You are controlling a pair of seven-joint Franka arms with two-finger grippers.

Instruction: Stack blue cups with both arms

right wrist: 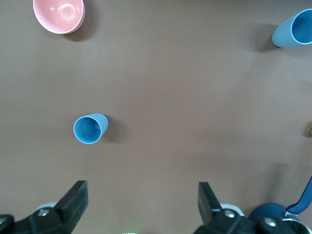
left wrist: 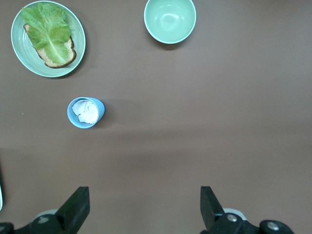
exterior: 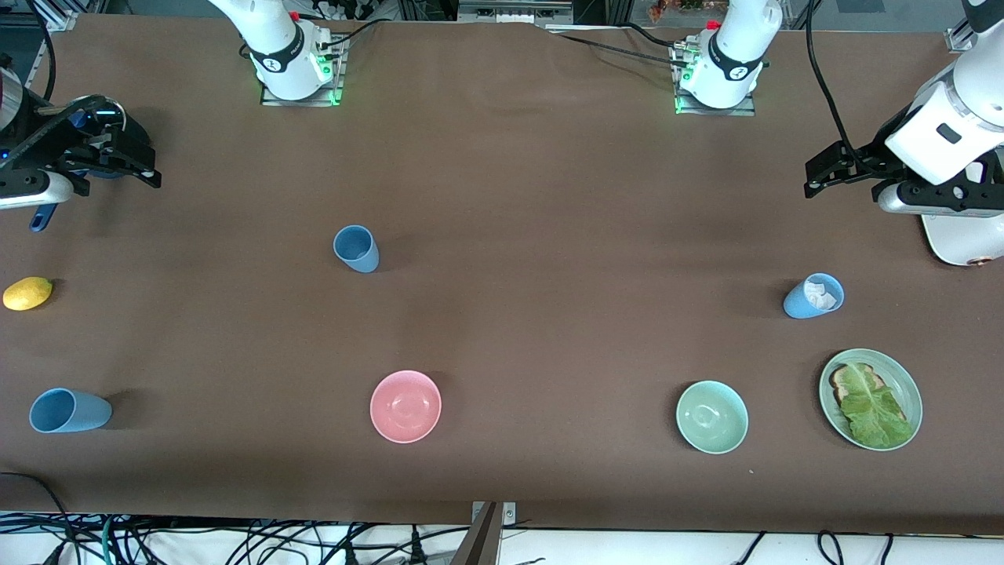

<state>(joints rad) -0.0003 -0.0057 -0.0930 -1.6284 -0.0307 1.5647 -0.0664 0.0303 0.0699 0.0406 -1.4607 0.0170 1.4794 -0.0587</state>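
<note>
Nearest the camera I see a pink bowl (exterior: 405, 406), a green bowl (exterior: 711, 417) and a plate (exterior: 910, 392) carrying bread and lettuce (exterior: 872, 407). At the right arm's end, level with the bowls, one blue cup (exterior: 69, 410) stands upright. A lemon (exterior: 27, 293) lies farther back at that same end. A second cup (exterior: 357, 249), empty and upright, stands farther from the camera than the pink bowl, with bare table around it. A third cup (exterior: 813, 296) stands at the left arm's end, just beside the plate and farther back; it holds white crumpled pieces (left wrist: 86, 111).

My left gripper (exterior: 843, 169) hangs over the table at its own end, fingers (left wrist: 78, 207) spread wide and empty. My right gripper (exterior: 125, 161) hangs over the other end, fingers (right wrist: 75, 197) likewise apart, above a dark blue utensil (right wrist: 287, 214). Both arms wait; no object lies between either gripper and its nearest cup.
</note>
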